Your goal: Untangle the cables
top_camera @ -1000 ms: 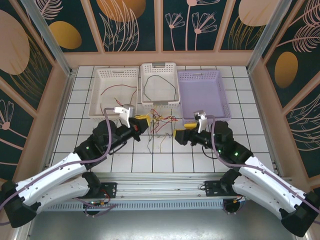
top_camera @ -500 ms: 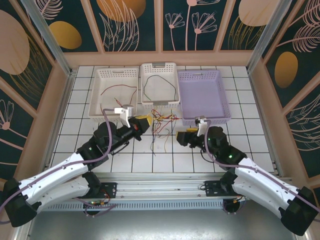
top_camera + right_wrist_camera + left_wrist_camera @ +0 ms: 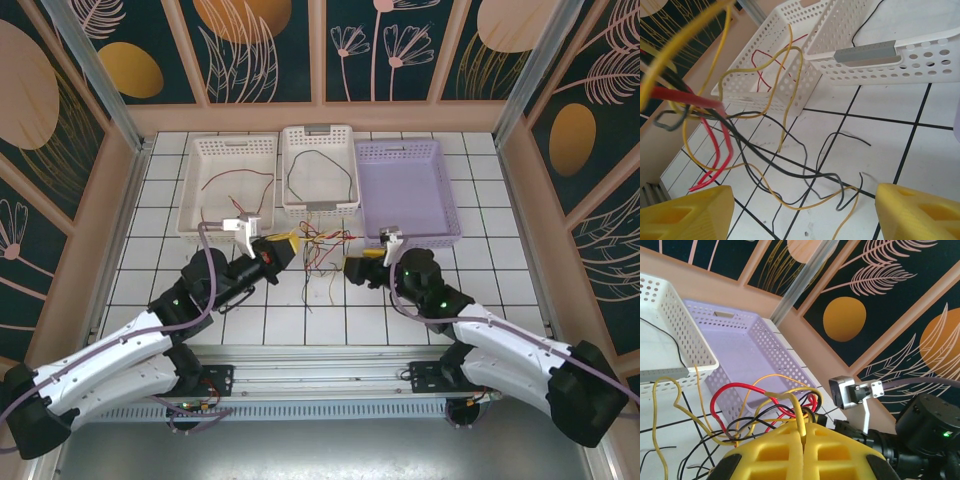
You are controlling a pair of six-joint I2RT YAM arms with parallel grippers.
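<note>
The cables [image 3: 320,247] are a tangle of thin red, black and yellow wires on the tiles in front of the baskets. My left gripper [image 3: 284,247] is at the tangle's left side, shut on a yellow cable [image 3: 801,415] that rises from between its yellow fingers. Red and black loops [image 3: 765,407] hang just beyond it. My right gripper [image 3: 353,268] is low at the tangle's right side. Its yellow fingers [image 3: 690,212] stand wide apart and open, and black and yellow strands [image 3: 815,176] lie on the tile between them. Nothing is gripped there. Red loops [image 3: 720,145] hang to its left.
Three baskets line the back: a white one [image 3: 203,190] holding a red wire, a white middle one [image 3: 345,165] holding a black wire, and a purple one [image 3: 440,190]. Wooden walls enclose the tiled table.
My right gripper has shifted left toward the tangle and turned at the wrist, its jaws a little narrower than a second ago. The left gripper has stayed shut on the yellow cable.
</note>
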